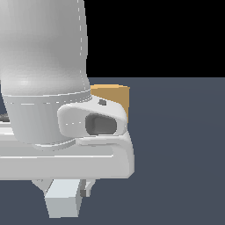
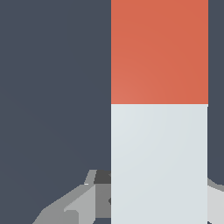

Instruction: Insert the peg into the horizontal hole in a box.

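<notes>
The peg (image 2: 159,131) fills much of the wrist view, a square bar with a pale grey-white section and a red-orange end section (image 2: 159,52). My gripper (image 2: 157,203) is shut on the white section, with grey fingers (image 2: 81,203) on either side of it. In the exterior view the peg's white end (image 1: 63,201) sticks out below the hand, between the fingers (image 1: 85,190). Behind the arm, only a corner of the orange-tan box (image 1: 113,94) shows. The hole is hidden.
The big white arm (image 1: 44,70) and hand (image 1: 66,162) block the exterior view's left half. A dark grey-blue floor (image 1: 180,154) spreads over the exterior view's right.
</notes>
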Controlling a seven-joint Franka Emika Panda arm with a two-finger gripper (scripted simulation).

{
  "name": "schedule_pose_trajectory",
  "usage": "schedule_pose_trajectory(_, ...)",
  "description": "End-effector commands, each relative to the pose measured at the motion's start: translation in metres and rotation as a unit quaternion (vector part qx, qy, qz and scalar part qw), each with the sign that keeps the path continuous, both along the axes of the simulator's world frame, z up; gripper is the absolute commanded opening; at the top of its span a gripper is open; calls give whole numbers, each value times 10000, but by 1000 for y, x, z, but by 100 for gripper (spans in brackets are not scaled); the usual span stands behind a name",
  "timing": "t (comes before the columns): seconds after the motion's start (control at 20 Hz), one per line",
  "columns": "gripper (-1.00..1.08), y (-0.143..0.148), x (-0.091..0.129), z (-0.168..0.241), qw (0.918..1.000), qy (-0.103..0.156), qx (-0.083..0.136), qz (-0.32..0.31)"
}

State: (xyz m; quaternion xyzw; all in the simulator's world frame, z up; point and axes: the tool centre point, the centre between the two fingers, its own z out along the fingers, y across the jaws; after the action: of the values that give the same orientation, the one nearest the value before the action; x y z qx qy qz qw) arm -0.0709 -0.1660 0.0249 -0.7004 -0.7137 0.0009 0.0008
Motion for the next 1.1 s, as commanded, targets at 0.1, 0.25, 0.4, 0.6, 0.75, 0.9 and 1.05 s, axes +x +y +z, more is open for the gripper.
schedule_pose_trajectory(0.1, -100, 29, 28, 8, 9994, -13, -5, 335)
schedule_pose_trajectory(0.25, -100, 56, 50, 14, 9980, -13, -6, 629)
schedule_pose_trajectory(0.4, -100, 88, 72, 20, 9954, -12, -6, 959)
schedule_pose_trajectory(0.6, -100, 123, 94, 27, 9913, -12, -4, 1314)
schedule_pose_trajectory(0.75, -100, 143, 106, 30, 9886, -12, -2, 1508)
schedule_pose_trajectory(0.9, -100, 157, 113, 33, 9864, -12, 0, 1645)
schedule_pose_trajectory(1.05, -100, 166, 117, 34, 9850, -12, 1, 1726)
